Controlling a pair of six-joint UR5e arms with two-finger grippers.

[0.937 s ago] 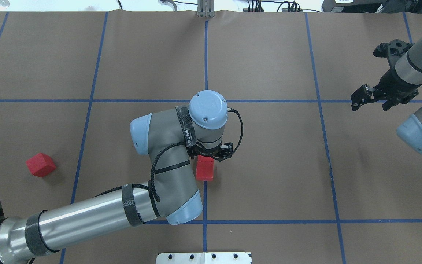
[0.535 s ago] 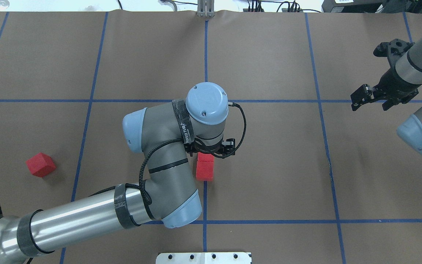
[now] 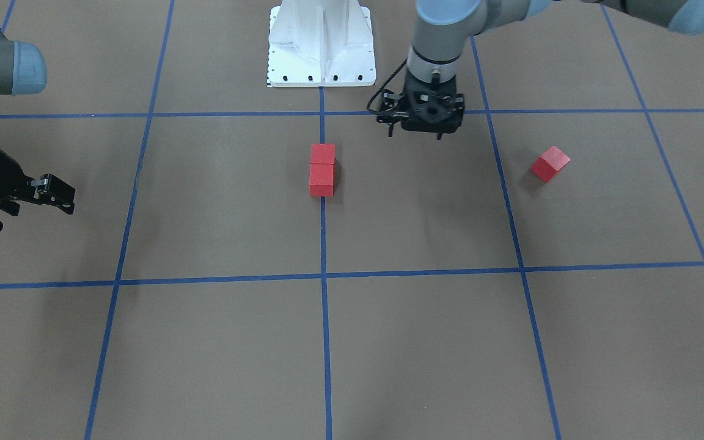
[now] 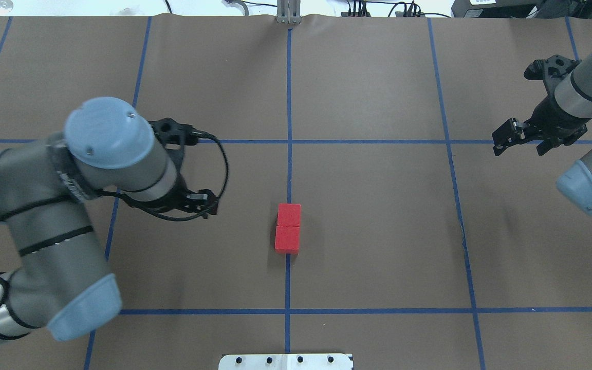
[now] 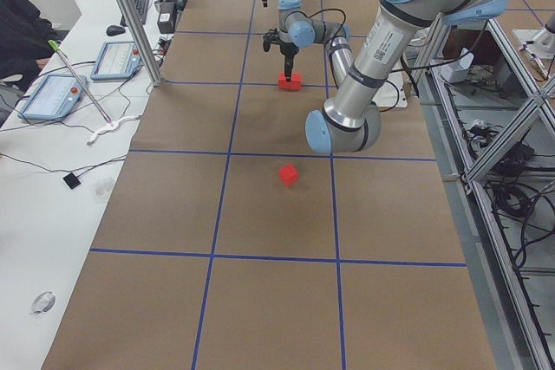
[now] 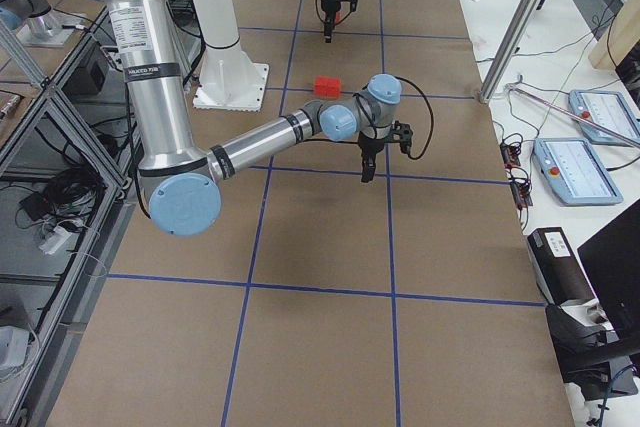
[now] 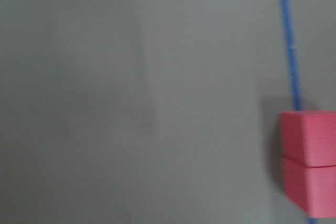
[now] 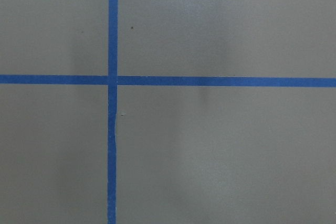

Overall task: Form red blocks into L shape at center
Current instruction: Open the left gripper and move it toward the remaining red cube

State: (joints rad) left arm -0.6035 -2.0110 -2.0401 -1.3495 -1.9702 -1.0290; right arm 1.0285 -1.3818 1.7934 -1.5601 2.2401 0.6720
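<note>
Two red blocks [image 4: 288, 227] lie touching end to end on the blue grid line at the center [image 4: 337, 226], forming a short straight bar [image 3: 321, 170]. A third red block [image 3: 550, 163] sits alone, turned at an angle, one grid square toward my left side; in the overhead view my left arm hides it. My left gripper [image 3: 420, 122] hangs open and empty above the floor, between the pair and the lone block. My right gripper [image 4: 524, 144] stands open and empty far off on the right side.
The white robot base plate [image 3: 321, 46] sits at the near edge, in line with the center line. Brown floor with blue tape lines [image 8: 112, 129] surrounds the blocks. Desks with tablets [image 5: 52, 97] flank the far side.
My left arm has swung away from the center toward the left, leaving the second block set against the first. It now covers the lone block in the overhead view. The right arm has not moved.
</note>
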